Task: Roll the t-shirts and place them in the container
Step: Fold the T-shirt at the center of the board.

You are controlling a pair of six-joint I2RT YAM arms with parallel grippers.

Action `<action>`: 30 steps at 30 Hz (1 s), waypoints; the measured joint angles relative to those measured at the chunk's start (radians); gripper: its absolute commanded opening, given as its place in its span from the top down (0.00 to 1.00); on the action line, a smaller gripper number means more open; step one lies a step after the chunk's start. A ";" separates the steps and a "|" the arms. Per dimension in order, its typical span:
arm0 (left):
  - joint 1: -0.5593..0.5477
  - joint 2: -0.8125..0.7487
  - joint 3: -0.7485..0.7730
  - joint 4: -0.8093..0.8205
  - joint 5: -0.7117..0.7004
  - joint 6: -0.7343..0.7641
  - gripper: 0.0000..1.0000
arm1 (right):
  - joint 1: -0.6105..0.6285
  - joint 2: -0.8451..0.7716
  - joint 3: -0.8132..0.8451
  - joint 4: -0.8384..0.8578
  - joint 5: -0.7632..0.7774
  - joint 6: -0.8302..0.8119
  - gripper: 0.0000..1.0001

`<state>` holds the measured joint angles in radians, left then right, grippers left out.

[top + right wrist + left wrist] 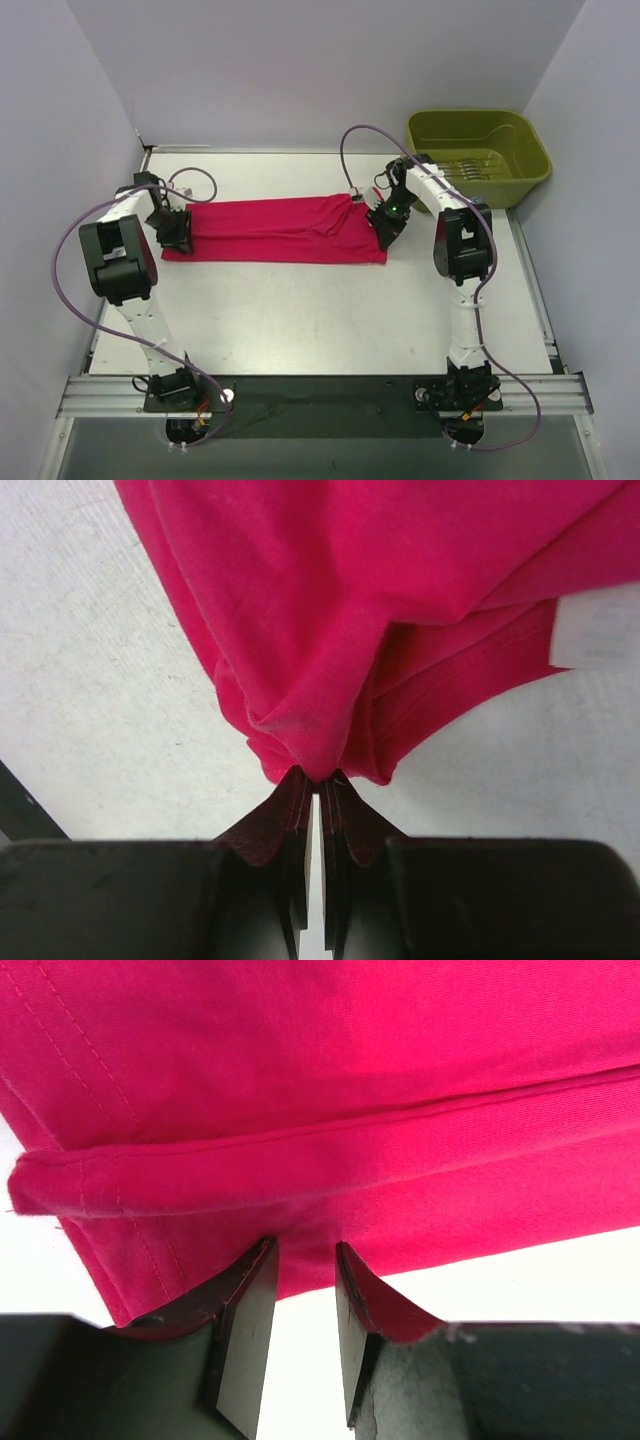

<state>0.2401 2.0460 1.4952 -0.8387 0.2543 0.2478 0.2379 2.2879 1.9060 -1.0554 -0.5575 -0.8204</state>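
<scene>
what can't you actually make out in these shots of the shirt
Left end effector grip: left wrist view, t-shirt fabric lies behind its fingertips.
Neck label print: right wrist view, cut off by the frame edge.
Tub contents: top view, too small.

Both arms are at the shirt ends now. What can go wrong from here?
1. The right gripper pinches only a small bunch of the t-shirt at its very tips; a pull may slip it free.
2. The left gripper has its jaws apart at the hem, hold unclear; that end might stay behind and skew the roll.
3. The right end is bunched, so the roll may turn lumpy.
</scene>
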 measured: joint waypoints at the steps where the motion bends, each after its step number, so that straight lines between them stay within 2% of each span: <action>1: 0.000 0.000 0.000 0.000 -0.002 0.000 0.60 | -0.001 0.006 0.013 0.000 0.004 -0.001 1.00; 6: 0.002 0.000 0.000 0.002 -0.012 0.001 0.60 | -0.008 0.016 0.084 -0.003 0.020 -0.019 0.98; 8: 0.002 0.000 0.000 0.002 -0.015 0.001 0.60 | -0.010 0.016 0.108 -0.003 0.021 -0.021 0.87; 9: 0.002 0.000 0.000 0.003 -0.015 0.001 0.60 | -0.011 0.016 0.117 -0.002 0.021 -0.020 0.75; 13: 0.002 0.000 0.000 0.002 -0.015 0.002 0.60 | -0.022 0.009 0.105 0.007 0.010 -0.027 0.59; 16: 0.002 0.000 0.000 0.002 -0.014 0.005 0.60 | -0.047 -0.055 -0.031 0.020 -0.013 -0.091 0.53; 17: 0.002 0.000 0.000 0.002 -0.014 0.006 0.60 | -0.051 -0.082 -0.083 0.023 -0.019 -0.117 0.47; 23: 0.002 0.000 0.000 0.002 -0.014 0.012 0.60 | -0.058 -0.221 -0.291 0.055 -0.042 -0.278 0.45; 30: 0.002 0.000 0.000 0.001 -0.014 0.019 0.60 | 0.006 -0.272 -0.362 0.172 -0.045 -0.406 0.44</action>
<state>0.2420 2.0460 1.4952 -0.8375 0.2398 0.2668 0.2443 2.0159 1.5436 -0.8837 -0.6025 -1.2259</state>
